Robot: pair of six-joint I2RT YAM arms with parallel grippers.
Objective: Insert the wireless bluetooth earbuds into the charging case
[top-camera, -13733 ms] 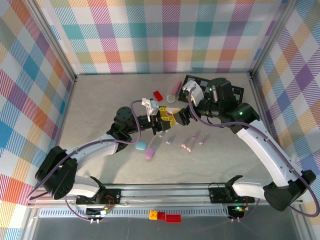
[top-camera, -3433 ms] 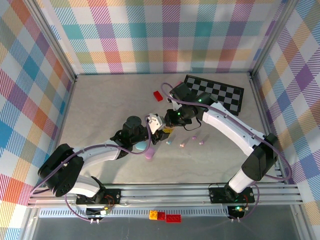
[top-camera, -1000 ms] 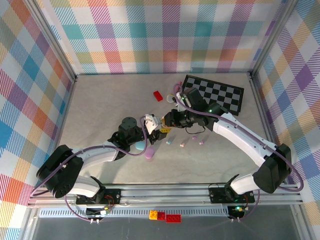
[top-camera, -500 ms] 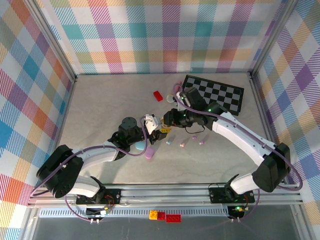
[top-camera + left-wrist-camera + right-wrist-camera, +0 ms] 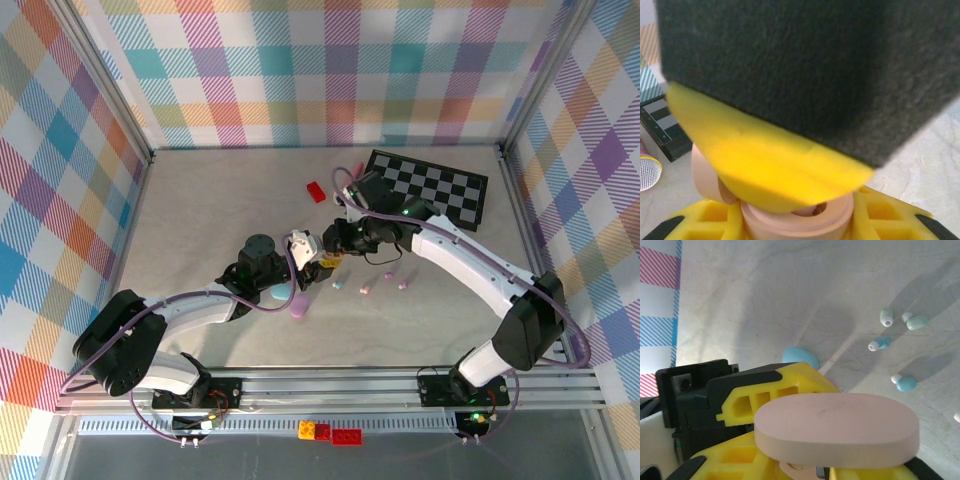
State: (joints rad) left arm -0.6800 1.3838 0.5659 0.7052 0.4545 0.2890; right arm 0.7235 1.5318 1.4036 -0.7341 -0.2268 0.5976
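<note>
Two grippers meet right now at the pink charging case [image 5: 836, 429], so I call every position from it. Closest to my bases, a purple case [image 5: 298, 308] lies on the table [image 5: 200, 220] just on the near side of it, and a blue case [image 5: 283, 293] sits beside that one. Up a little, my left gripper [image 5: 318, 258] has its yellow fingers [image 5: 885, 205] clamped on either side of the charging case's base, with the lid raised. My right gripper [image 5: 336, 240] crowds in from the far side, hard against the case. It stands partly open. The wireless bluetooth earbuds [image 5: 367, 290] lie loose on the table just right of the case. Beyond it sits a red brick [image 5: 316, 191], and far off to the right a checkerboard [image 5: 435, 185].
</note>
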